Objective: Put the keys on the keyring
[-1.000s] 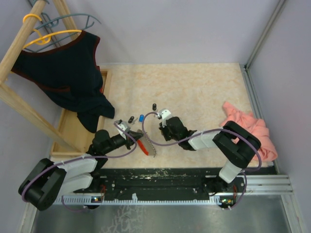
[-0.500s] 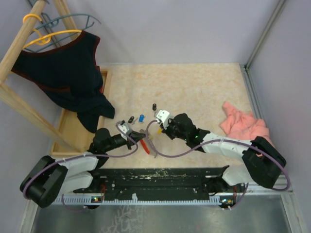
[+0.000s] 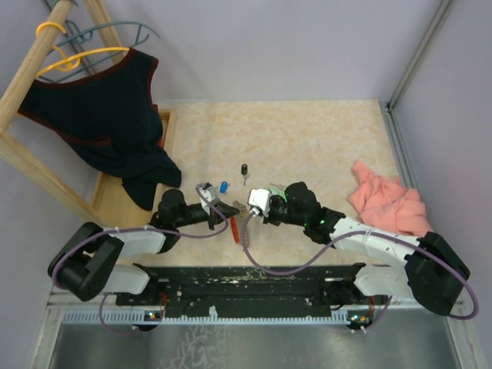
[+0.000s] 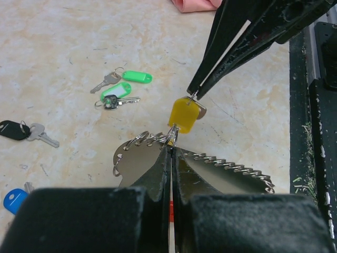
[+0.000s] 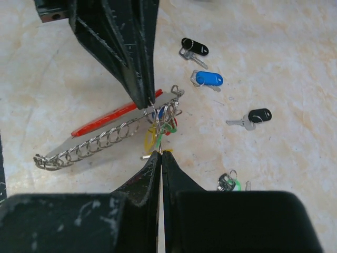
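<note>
1. The table (image 3: 323, 138) is beige with a stone pattern, and plain pale walls close it in. The arms are bolted at its near edge.
2. At the far left stands a wooden rack (image 3: 31, 165) with a dark garment (image 3: 100, 115) hanging on it. A pink cloth (image 3: 388, 204) lies at the right side, well apart from the work.
3. Both arms reach to the middle and their tips nearly meet. The left gripper (image 4: 171, 158) has its jaws together, clamped on the far end of the keyring (image 4: 226, 166).
4. The right gripper (image 5: 159, 154) also has its jaws pressed together, and it pinches the yellow key (image 4: 184, 115) at its top.
5. The keyring lies low over the table. Its long axis runs from the held end toward the near edge, with the red band (image 5: 105, 118) beside the wire coils.
6. The yellow key sits between the two tips and touches the coils at the held end. I cannot tell if it is already threaded. I judge the next move must go along the coil there.
7. Loose keys lie farther out on the table: a blue key (image 5: 208, 79), a black key (image 5: 195, 46) and a green key (image 4: 134, 78).
</note>
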Controlling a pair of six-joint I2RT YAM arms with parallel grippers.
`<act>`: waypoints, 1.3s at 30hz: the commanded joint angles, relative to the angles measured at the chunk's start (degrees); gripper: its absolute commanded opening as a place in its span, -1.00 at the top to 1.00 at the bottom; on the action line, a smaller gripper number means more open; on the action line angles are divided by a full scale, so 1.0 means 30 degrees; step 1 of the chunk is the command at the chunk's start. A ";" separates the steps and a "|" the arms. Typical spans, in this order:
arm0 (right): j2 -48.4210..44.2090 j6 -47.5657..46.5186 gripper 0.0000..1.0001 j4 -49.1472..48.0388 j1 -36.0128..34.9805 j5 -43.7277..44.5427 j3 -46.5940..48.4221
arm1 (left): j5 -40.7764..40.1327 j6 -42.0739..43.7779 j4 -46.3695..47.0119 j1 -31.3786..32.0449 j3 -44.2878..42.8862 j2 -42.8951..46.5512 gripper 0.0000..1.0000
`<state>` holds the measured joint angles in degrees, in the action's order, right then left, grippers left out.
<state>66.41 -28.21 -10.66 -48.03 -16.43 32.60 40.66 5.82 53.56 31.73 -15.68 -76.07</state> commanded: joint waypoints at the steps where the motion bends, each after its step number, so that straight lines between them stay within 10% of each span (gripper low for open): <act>1: 0.0138 -0.0960 1.00 -0.0692 -0.0266 -0.1548 0.0182 | 0.1325 -0.0017 0.0028 -0.0087 -0.0921 -0.0624 0.99; 39: 0.1052 -0.0753 1.00 0.0089 -0.0515 -0.1409 0.1167 | 0.1946 0.1303 -0.2859 0.0153 -0.2036 -0.0538 1.00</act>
<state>69.82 -30.46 -8.03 -48.77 -19.59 32.80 47.05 7.86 45.82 31.79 -20.03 -79.29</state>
